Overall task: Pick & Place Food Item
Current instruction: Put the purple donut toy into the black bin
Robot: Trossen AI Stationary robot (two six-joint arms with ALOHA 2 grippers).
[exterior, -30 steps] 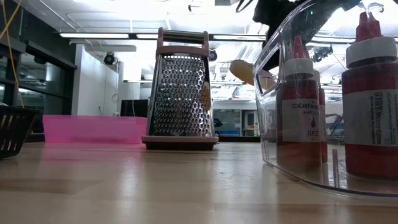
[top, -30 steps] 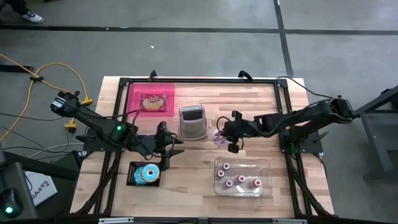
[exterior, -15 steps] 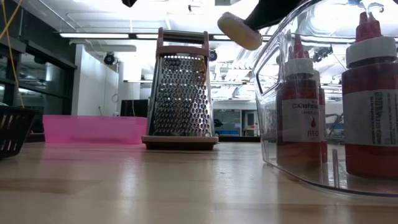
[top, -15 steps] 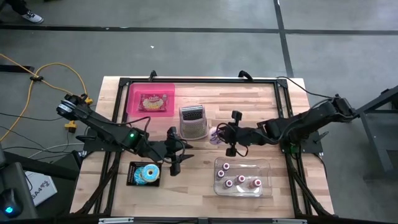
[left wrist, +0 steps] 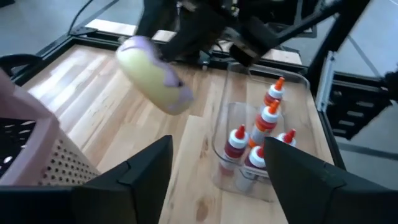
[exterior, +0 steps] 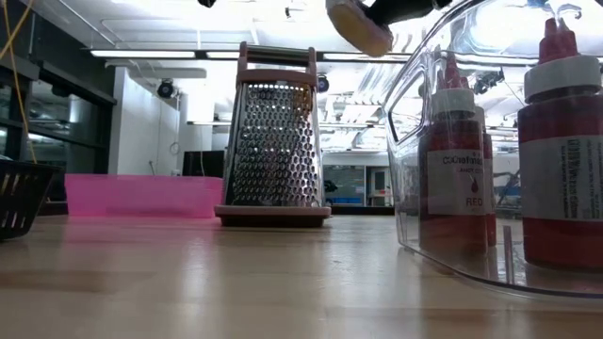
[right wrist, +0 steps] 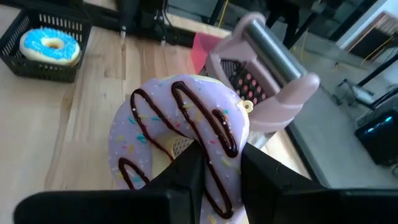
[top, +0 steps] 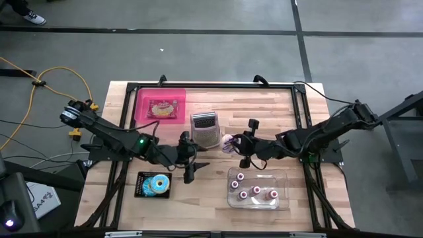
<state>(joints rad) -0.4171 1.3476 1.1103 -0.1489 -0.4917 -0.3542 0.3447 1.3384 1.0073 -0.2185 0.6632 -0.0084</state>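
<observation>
Right gripper (right wrist: 211,168) jaws clenched on purple donut (right wrist: 180,137), held above bench (top: 264,106).
Left gripper (top: 193,165) jaws released, beside grater (top: 206,129).

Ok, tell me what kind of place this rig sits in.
Probably a robotics lab or workshop: a wooden table on a bare concrete floor with taped lines, a yellow cable trailing across it, and rows of ceiling strip lights over an open hall behind.
</observation>
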